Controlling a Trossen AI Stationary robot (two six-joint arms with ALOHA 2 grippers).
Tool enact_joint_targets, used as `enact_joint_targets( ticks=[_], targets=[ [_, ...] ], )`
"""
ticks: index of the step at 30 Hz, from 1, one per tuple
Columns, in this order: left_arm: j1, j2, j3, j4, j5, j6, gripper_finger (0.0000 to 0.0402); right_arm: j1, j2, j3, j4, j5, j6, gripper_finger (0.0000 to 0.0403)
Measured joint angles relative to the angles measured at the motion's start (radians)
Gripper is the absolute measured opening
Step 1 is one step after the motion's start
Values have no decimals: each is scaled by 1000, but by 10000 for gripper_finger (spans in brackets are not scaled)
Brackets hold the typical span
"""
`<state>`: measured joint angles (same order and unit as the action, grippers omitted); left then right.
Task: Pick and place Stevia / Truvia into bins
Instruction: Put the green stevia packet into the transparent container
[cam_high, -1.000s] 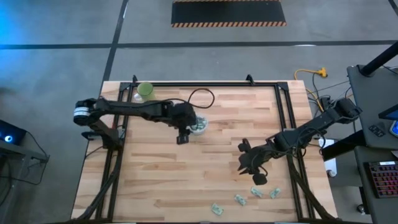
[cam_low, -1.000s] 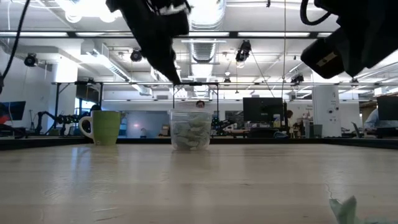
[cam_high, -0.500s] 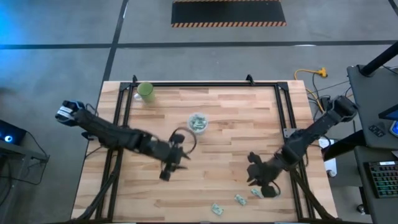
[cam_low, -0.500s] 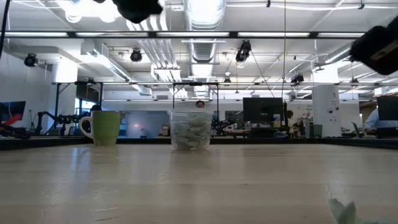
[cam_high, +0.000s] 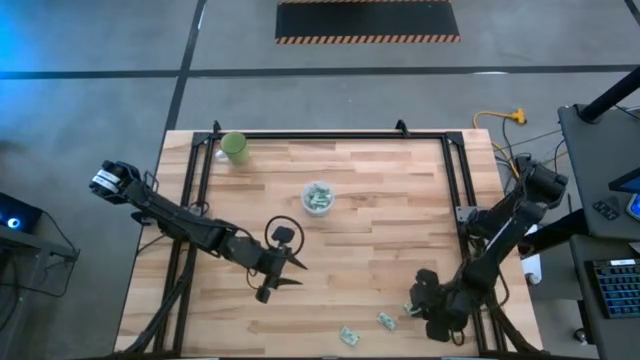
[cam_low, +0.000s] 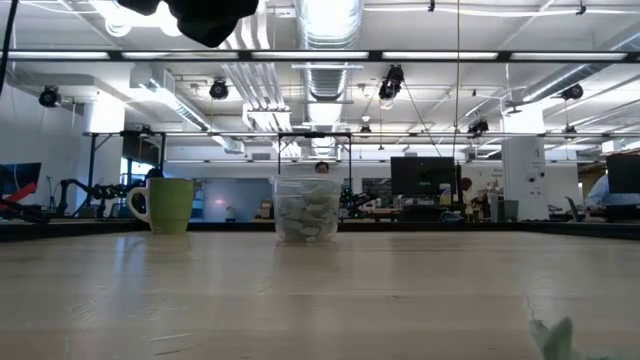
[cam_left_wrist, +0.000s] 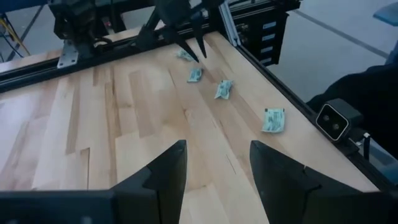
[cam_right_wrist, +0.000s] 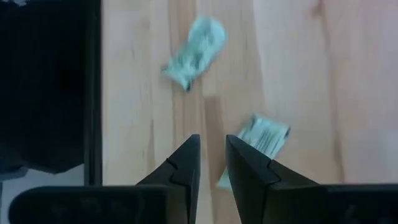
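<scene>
The clear plastic cup (cam_high: 318, 198) sits mid-desk with a bunch of Stevia packets (cam_low: 306, 216) already inside, green mug (cam_high: 234, 147) off in the far corner. Four loose packets (cam_left_wrist: 273, 119) lie near the front edge. The right gripper (cam_right_wrist: 212, 167) hangs right over them, fingers slightly parted, holding nothing. The left gripper (cam_left_wrist: 214, 168) hangs spread apart and empty.

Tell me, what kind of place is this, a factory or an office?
Most likely a robotics lab or workshop in an open-plan room. The wooden table sits in a metal frame with two robot arms mounted on it; beyond it the low view shows exposed ceiling ducts, track lights and desks with monitors.
</scene>
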<state>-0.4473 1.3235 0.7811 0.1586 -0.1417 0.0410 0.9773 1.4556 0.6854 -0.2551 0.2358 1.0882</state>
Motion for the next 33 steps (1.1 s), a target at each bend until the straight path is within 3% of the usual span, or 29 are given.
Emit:
enact_joint_targets(
  ticks=[8, 19, 33],
  targets=[
    [0, 0, 2, 19, -6, 50, 160, 72, 87, 57, -30, -6, 130, 68],
    [12, 0, 2, 29, -51, 130, 160, 167, 85, 199, -506, -110, 342, 68],
    [29, 0, 2, 43, -51, 150, 160, 183, 85, 142, -480, -132, 277, 70]
  ],
)
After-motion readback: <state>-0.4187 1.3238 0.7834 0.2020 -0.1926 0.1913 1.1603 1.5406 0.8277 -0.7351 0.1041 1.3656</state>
